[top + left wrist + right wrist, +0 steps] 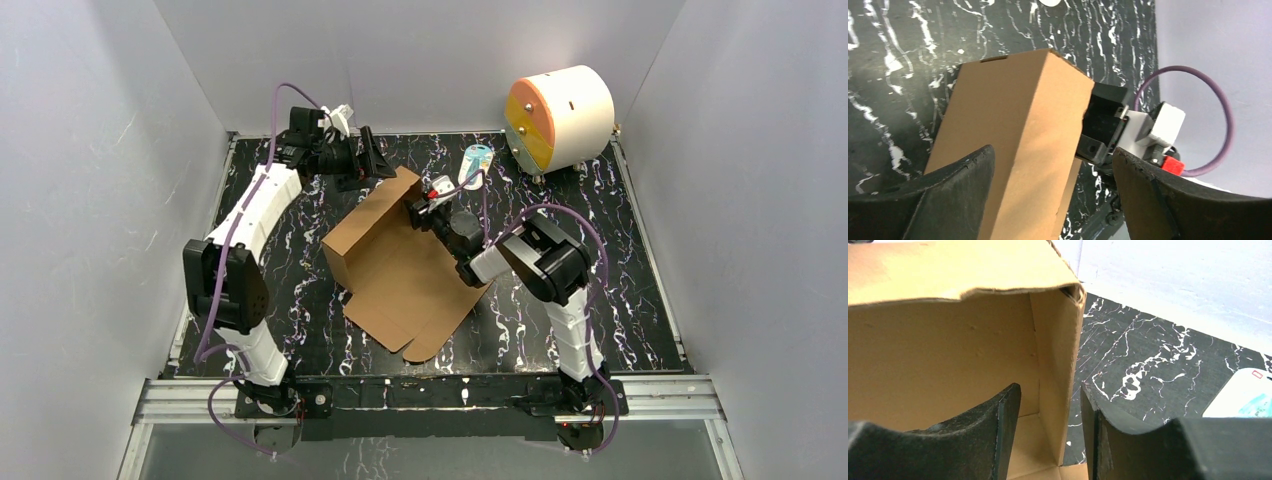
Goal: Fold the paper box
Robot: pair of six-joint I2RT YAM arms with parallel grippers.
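Plain grey walls, black white-veined marble tabletop, aluminium rail along near edge

The white-and-black left arm reaches up the bench's left edge, then bends right along the far edge, and its black left gripper is spread wide. The white-and-black right arm leans from the near edge toward the middle. Its black right gripper has its fingers about half open.

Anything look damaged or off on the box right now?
The paper box has a wavy top edge near the right gripper, and the corner there looks frayed and crushed rather than cleanly creased. Nothing else stands out.
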